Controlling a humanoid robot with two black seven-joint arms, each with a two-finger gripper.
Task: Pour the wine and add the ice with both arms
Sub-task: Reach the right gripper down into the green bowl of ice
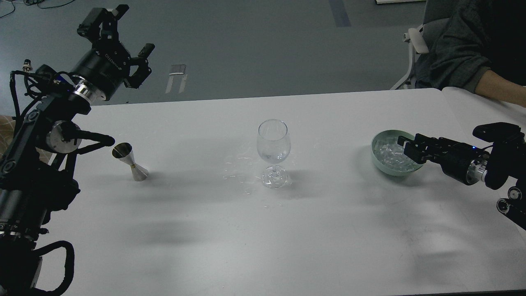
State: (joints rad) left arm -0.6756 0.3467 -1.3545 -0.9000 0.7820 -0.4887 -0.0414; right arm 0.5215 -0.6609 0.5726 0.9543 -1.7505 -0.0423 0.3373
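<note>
R pincer [404, 146] over ice [390, 154] bowl [380, 164] — L pincer [119, 28] raised, spread.

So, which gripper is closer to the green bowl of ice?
Right. The right gripper is at the green bowl, over its right rim; the left gripper is raised far across the table.

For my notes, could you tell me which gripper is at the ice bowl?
The right gripper, its tips over the green bowl's rim; the left gripper is raised far away.

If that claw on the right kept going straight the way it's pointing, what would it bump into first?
Most likely the ice in the green bowl: the right gripper points leftward over the bowl's near rim. Its height above the cubes is hard to judge from this view.
</note>
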